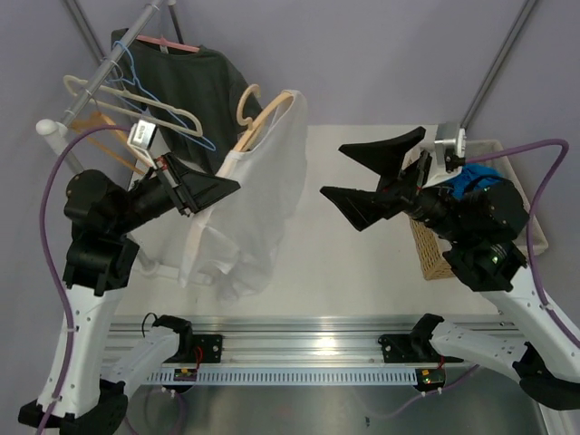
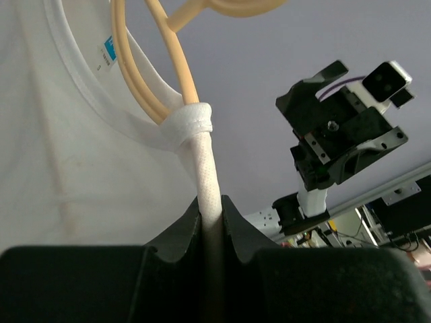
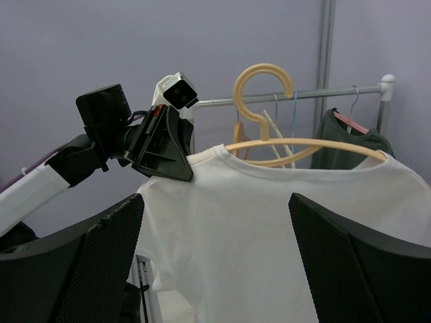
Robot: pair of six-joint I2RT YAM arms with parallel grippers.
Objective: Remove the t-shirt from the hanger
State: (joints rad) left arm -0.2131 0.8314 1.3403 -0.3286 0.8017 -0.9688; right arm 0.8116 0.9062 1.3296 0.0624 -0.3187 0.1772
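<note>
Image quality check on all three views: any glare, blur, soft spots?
Top external: even light, mild glare on the metal rail, t-shirt bright but not blown out. Left wrist: near jaws dark and soft, hanger sharp. Right wrist: own jaws out of focus at both bottom corners, t-shirt crisp.

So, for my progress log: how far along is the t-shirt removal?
Done: left gripper shut on the cream hanger, clear of the rack. In hand: right gripper open, facing the white t-shirt. Left: the shirt, on both shoulders, must come off.
</note>
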